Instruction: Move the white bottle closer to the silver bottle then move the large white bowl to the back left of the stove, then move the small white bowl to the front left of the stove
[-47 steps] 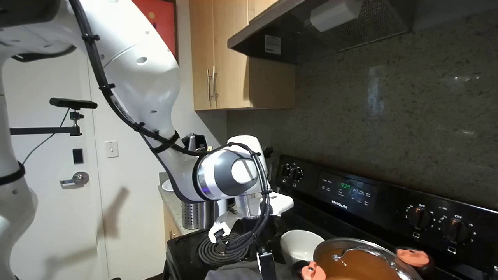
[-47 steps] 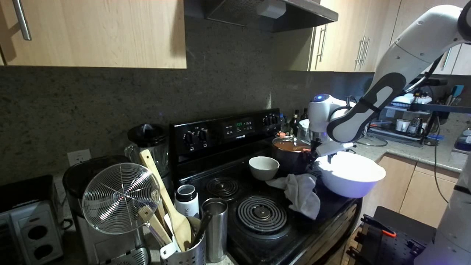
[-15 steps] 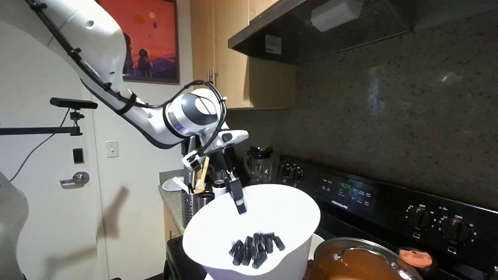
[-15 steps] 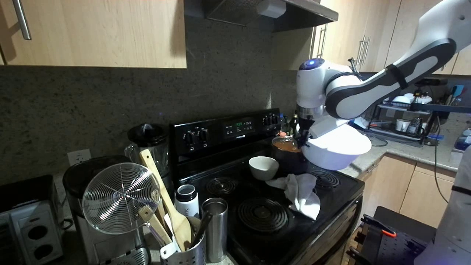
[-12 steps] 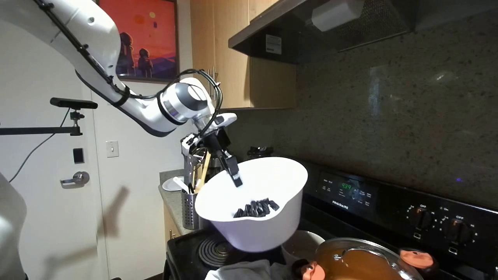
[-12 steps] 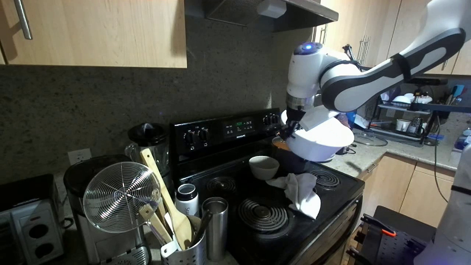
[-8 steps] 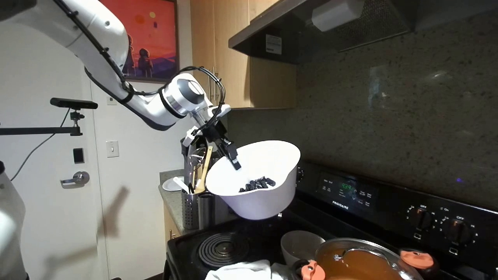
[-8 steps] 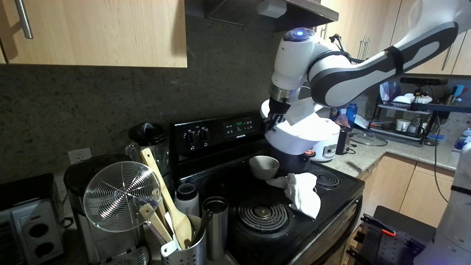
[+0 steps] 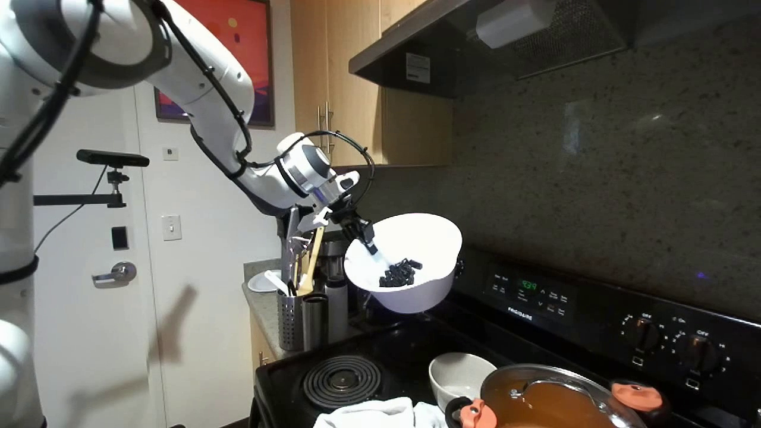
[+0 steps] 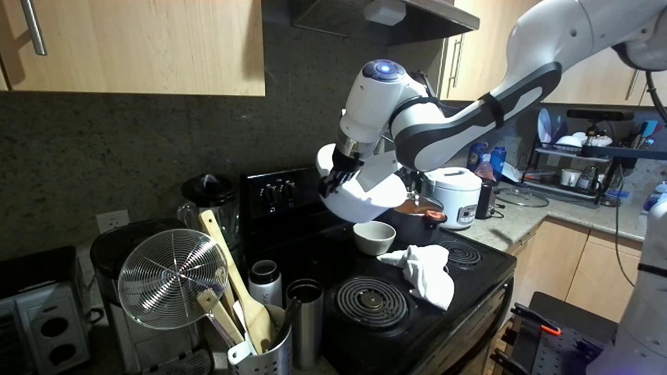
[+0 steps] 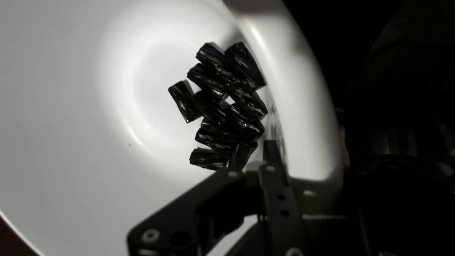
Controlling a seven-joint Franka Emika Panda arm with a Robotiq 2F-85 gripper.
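My gripper is shut on the rim wall of the large white bowl, which hangs tilted in the air above the stove. Black twisted pieces lie inside that bowl against its wall. In an exterior view the large white bowl covers part of the back panel. On the stove, beside the pot, stands the small white bowl, upright. The white bottle is upright on the counter close behind the silver bottle. In the wrist view one finger shows inside the bowl; the other is mostly hidden.
A lidded pot with orange handles and a white cloth are on the stove. Beyond the stove's left edge stand a utensil holder with tall utensils and a blender. A range hood hangs above.
The gripper has lifted the large white bowl off the stove's right front and carried it up and across toward the left back. The small bowl, pot and both bottles have stayed put.
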